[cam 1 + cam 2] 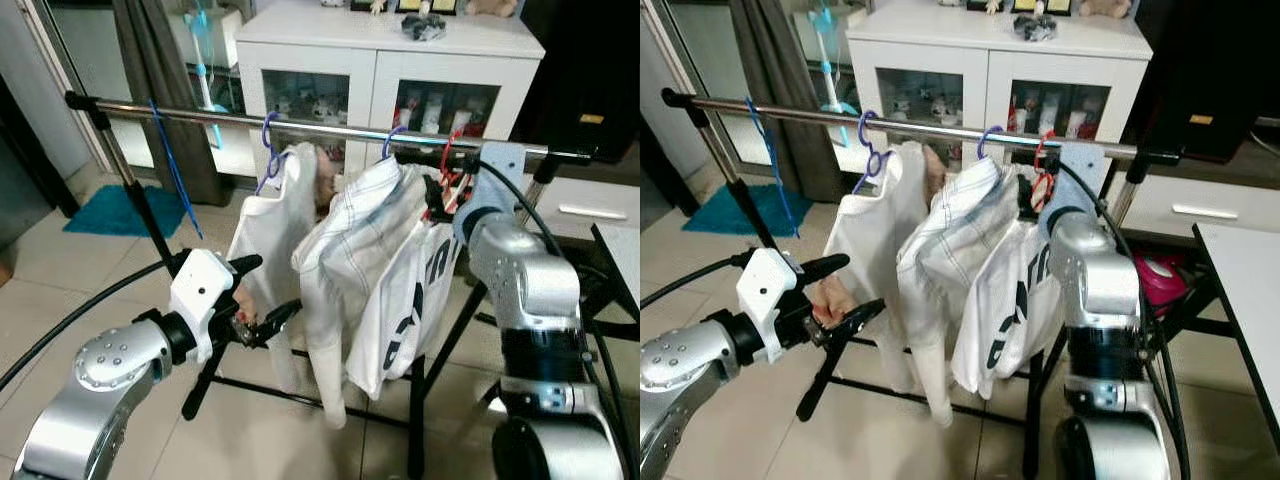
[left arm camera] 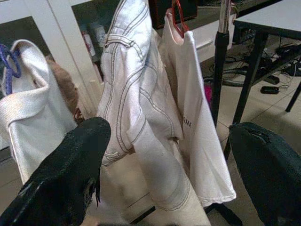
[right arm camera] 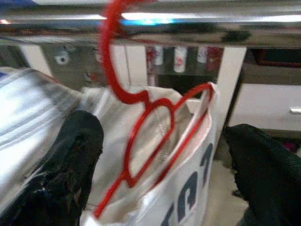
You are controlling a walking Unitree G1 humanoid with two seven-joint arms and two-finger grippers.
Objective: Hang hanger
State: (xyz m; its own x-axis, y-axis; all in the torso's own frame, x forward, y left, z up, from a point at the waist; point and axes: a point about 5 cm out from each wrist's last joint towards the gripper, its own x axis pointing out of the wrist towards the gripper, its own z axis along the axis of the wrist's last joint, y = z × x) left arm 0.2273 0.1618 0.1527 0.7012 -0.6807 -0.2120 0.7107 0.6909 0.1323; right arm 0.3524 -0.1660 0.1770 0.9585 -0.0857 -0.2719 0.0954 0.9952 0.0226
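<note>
The red plastic hanger, carrying a white printed shirt, hung hooked over the steel rail at two o'clock between the spread, empty fingers of the right pincer, while the left pincer gaped apart at eight o'clock.

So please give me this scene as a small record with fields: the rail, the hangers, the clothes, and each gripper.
rail: metal clothes rail on a black stand
red hanger: red hanger, hook over the rail, white printed T-shirt on it
other clothes: two white garments on purple hangers
empty hanger: blue hanger on the rail
right gripper: right gripper up at the red hanger, jaws open on either side of it
left gripper: left gripper low in front of the clothes, jaws open
</note>
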